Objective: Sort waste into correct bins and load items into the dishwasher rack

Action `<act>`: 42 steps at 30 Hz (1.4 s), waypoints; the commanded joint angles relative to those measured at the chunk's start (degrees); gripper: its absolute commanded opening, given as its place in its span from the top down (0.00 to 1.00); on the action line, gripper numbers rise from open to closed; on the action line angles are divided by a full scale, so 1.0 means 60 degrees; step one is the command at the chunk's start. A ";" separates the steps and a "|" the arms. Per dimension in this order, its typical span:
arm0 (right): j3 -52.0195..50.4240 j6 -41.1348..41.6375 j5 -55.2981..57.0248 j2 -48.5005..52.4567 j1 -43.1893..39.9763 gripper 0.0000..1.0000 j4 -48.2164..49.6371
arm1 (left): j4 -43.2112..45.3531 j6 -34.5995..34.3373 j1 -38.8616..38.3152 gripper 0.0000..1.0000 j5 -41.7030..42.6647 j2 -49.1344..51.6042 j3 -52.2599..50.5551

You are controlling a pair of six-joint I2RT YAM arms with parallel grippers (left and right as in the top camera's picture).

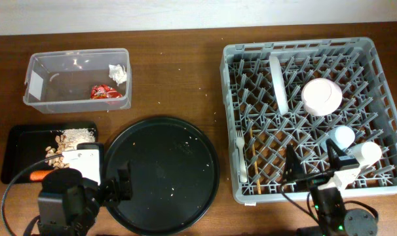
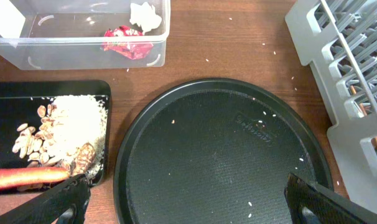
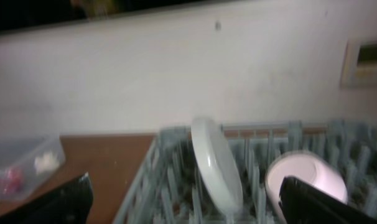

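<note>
Left arm (image 1: 64,196) and right arm (image 1: 334,204) are held high, jaws wide.

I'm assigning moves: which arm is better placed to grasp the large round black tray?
Probably left: the left gripper is open over the left side of the large round black tray, while the right gripper is over the grey plastic dishwasher rack.

And the carrot (image 2: 27,177), well apart from the rack (image 2: 310,50), runs off the edge; plate (image 3: 216,165) and bowl (image 3: 303,180) in the rack look blurred.
</note>
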 commanded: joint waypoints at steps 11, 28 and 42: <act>-0.2991 -0.1275 0.0302 -0.0080 -0.0069 0.02 0.3275 | 0.0015 0.0080 0.0033 0.01 -0.0098 -0.0047 0.0000; -0.2991 -0.1239 0.0084 -0.0073 -0.0102 0.02 0.1752 | 0.0015 0.0080 0.0033 0.00 -0.0102 -0.0047 0.0000; -0.2991 -0.1242 0.0084 -0.0073 -0.0102 0.02 0.1752 | 0.0018 0.0087 0.0040 0.01 -0.0284 -0.0452 -0.0149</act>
